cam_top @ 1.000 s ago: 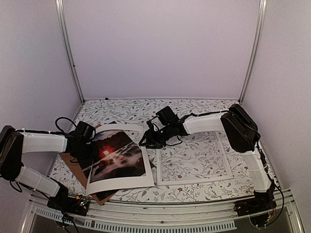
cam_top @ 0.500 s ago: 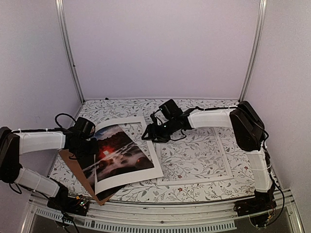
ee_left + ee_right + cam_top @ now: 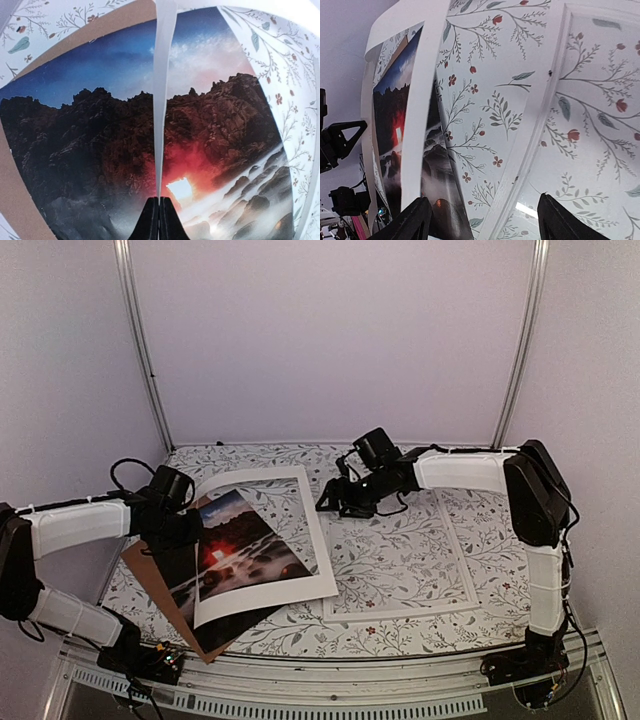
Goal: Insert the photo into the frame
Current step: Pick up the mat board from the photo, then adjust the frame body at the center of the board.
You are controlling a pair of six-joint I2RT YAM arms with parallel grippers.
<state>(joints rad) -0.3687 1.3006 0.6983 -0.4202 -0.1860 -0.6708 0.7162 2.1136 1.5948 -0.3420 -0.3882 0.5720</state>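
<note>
The photo (image 3: 237,552), a dark landscape with a red-orange glow, lies at the left on a brown backing board (image 3: 150,575). A white mat (image 3: 268,604) with a window cutout sits tilted over the photo. My left gripper (image 3: 188,532) is shut on the mat's left edge. In the left wrist view that edge (image 3: 162,100) rises thin from my left gripper (image 3: 160,201), with the photo (image 3: 100,150) below. The frame (image 3: 400,612) lies flat at the right. My right gripper (image 3: 330,504) hovers open and holds nothing, above the frame's left rail (image 3: 540,125) beside the mat (image 3: 425,100).
A floral tablecloth (image 3: 400,465) covers the table. The backing board's corner reaches close to the near table edge (image 3: 300,665). Metal posts (image 3: 140,350) stand at the back corners of the walled cell.
My right gripper has let go of the mat's right edge, opened wider and drawn back to the right. The mat has swung while my left gripper kept hold of its left edge.
</note>
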